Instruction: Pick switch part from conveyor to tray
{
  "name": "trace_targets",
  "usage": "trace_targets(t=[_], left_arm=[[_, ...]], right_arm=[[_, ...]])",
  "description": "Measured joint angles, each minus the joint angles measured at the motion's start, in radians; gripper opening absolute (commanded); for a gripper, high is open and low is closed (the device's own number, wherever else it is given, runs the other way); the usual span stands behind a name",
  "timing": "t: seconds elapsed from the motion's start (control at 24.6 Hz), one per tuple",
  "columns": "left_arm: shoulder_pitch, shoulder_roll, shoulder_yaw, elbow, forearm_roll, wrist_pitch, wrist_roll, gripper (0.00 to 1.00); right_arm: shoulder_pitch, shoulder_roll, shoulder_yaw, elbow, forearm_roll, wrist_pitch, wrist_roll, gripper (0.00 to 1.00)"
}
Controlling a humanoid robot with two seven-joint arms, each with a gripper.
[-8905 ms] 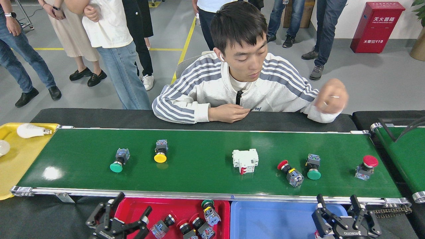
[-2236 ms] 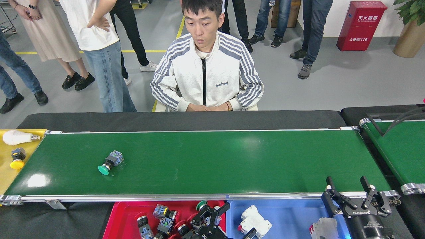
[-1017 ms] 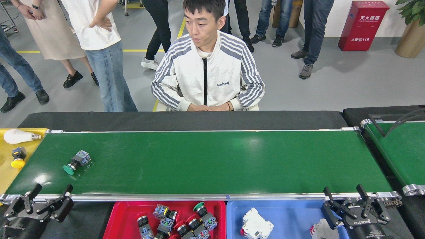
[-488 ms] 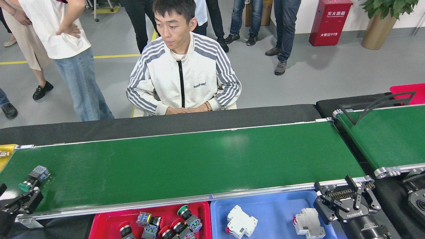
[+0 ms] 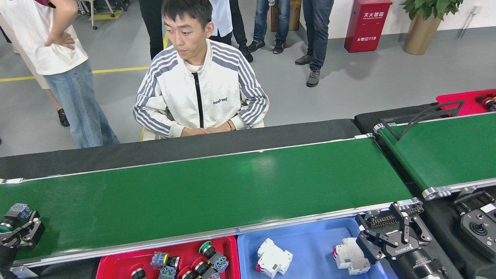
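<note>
The conveyor [image 5: 213, 190] runs across the view, its green belt bare except at the far left end. There a switch part [image 5: 14, 212] with a grey-blue body and a green cap lies at the view's edge. My left gripper [image 5: 19, 233] is right at it, fingers [image 5: 34, 228] beside the part. Whether they grip it is unclear. The red tray [image 5: 116, 263] below the belt holds several push-button switches. My right gripper [image 5: 391, 228] stands open and holds nothing, over the right end of the blue tray [image 5: 310, 240].
Two white breakers [image 5: 273, 259] [image 5: 348, 257] lie in the blue tray. A second green belt [image 5: 441, 151] angles off at the right, with a black controller [image 5: 480, 228] below it. A seated person [image 5: 197, 89] faces the belt's far side; others stand behind.
The view has swung right. The switch part has ridden the belt to its left end, and my left gripper has moved across to it. My right gripper stays open.
</note>
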Motion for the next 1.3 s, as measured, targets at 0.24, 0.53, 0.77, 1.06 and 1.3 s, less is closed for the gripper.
trace_targets(t=[0.24,0.53,0.77,1.06,1.3], left_arm=[[0.015,-0.061,-0.011,-0.075,0.015,-0.144,0.007,0.13],[0.327,-0.218,-0.039,-0.789,0.016,-0.334,-0.057,0.29],[0.542,-0.422,-0.132,-1.237,0.01,-0.358,-0.23,1.0],[0.579,-0.446,-0.052,-1.283,0.015,-0.358,-0.279,1.0],[0.6,-0.445,0.192,-1.15,0.013,-0.195,-0.281,1.0]], right_arm=[[0.001,0.0,-0.002,0.001,-0.001,-0.005,0.0,1.0],[0.007,0.0,-0.114,0.006,-0.003,0.045,0.001,1.0],[0.028,0.0,-0.14,0.003,-0.003,0.102,0.001,1.0],[0.108,0.002,-0.14,-0.062,-0.003,0.113,0.003,1.0],[0.267,0.044,-0.14,-0.205,-0.001,0.131,0.006,1.0]])
